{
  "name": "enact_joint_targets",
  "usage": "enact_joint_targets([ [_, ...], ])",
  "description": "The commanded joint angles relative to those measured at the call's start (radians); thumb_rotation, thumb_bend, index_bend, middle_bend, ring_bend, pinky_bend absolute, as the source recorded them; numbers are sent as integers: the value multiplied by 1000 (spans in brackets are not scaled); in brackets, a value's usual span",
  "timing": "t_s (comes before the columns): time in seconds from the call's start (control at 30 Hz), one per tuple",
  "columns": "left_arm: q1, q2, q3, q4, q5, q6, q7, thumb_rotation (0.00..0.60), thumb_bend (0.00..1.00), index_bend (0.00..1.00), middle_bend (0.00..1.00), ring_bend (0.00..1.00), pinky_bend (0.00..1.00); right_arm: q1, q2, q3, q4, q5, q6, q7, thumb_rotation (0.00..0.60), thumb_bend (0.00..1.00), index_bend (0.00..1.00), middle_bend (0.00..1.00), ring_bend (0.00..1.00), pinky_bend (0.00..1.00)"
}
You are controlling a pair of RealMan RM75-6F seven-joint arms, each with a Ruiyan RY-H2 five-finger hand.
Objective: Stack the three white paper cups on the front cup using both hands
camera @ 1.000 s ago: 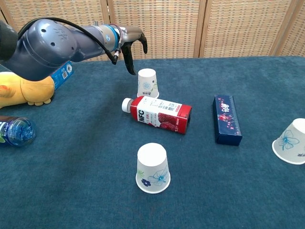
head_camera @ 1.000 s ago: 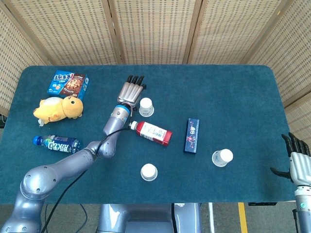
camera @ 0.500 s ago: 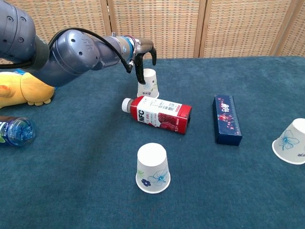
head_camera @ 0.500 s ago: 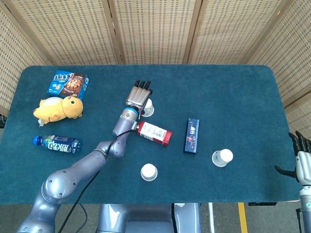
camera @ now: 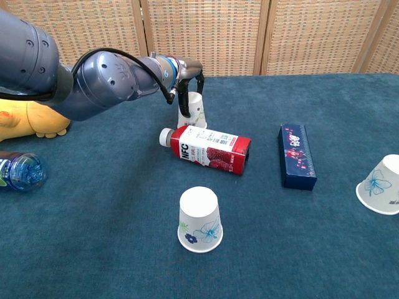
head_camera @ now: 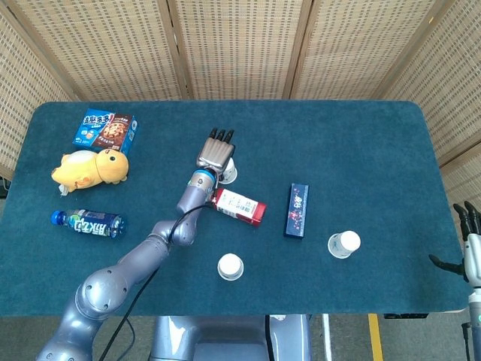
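Three upturned white paper cups: front cup (camera: 200,219), right cup (camera: 379,185), rear cup (camera: 196,109) beneath the left hand (head_camera: 215,153); grip unclear. Right hand (head_camera: 470,248) spread, empty.

My desk (head_camera: 361,135), covered in blue cloth, carries three upturned cups — far (camera: 196,111), front (camera: 200,219), right (camera: 380,185) — plus a lying juice bottle (camera: 207,148), a blue box (camera: 297,155), a water bottle (head_camera: 89,222), a yellow toy (head_camera: 92,167) and a snack box (head_camera: 105,128).

Three paper cups (head_camera: 231,266) (head_camera: 344,244) (camera: 194,111), two bottles (head_camera: 237,206) (head_camera: 88,222), two boxes (head_camera: 297,210) (head_camera: 106,128), one plush toy (head_camera: 90,167)
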Motion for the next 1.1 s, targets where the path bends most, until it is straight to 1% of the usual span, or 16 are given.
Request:
enact_joint_targets([
  [0.03,4,-1,-2,7,13,-1,-10,600,203,468,0,0,21,0,0,0,1,0,0,1,600,134,0,0,0,0],
  [0.2,13,9,-4,-2,32,-1,-20,600,209,484,0,0,21,-2,1,0,-3,-2,4,0,600,134,0,0,0,0],
  [0.33,22,31,-10,-38,46,18,-30,600,210,478,0,0,21,-3,3,-1,-8,-5,7,-1,600,133,0,0,0,0],
  [0.4,26,48,-12,-65,53,33,-34,600,210,466,0,0,21,-3,4,-1,-11,-6,8,-2,600,133,0,0,0,0],
  [0.53,45,116,-22,-179,70,76,-51,600,209,459,0,0,21,-6,5,-2,-15,-11,14,-4,600,134,0,0,0,0],
  [0.6,64,170,-24,-274,86,113,-58,600,210,458,0,0,21,-7,6,-4,-19,-19,22,-7,600,134,0,0,0,0],
  [0.67,98,247,-20,-412,111,167,-65,600,210,455,0,0,21,-9,7,-6,-26,-29,31,-11,600,134,0,0,0,0],
  [0.77,167,396,-19,-675,152,250,-83,600,210,454,0,0,21,-12,6,-14,-34,-42,40,-25,600,134,0,0,0,0],
  [0.8,186,438,-14,-746,159,266,-84,600,210,454,0,0,21,-12,5,-15,-36,-44,41,-28,600,134,0,0,0,0],
  [0.83,197,466,-12,-793,164,277,-85,600,210,454,0,0,21,-12,5,-16,-37,-45,41,-31,600,134,0,0,0,0],
  [0.9,244,568,1,-964,200,322,-88,600,210,454,0,0,21,-12,2,-20,-44,-55,49,-45,600,134,0,0,0,0],
  [0.93,264,607,10,-1028,216,337,-91,600,210,454,0,0,21,-12,1,-21,-47,-58,52,-50,600,134,0,0,0,0],
  [1.03,315,704,37,-1187,267,359,-112,600,210,455,0,0,21,-12,-1,-23,-55,-64,60,-63,600,134,0,0,0,0],
  [1.07,344,749,55,-1260,303,367,-129,600,210,455,0,0,21,-12,-1,-23,-58,-66,61,-64,600,134,0,0,0,0],
  [1.1,362,777,65,-1301,325,372,-141,600,210,456,0,0,21,-12,-1,-22,-60,-66,62,-65,600,134,0,0,0,0],
])
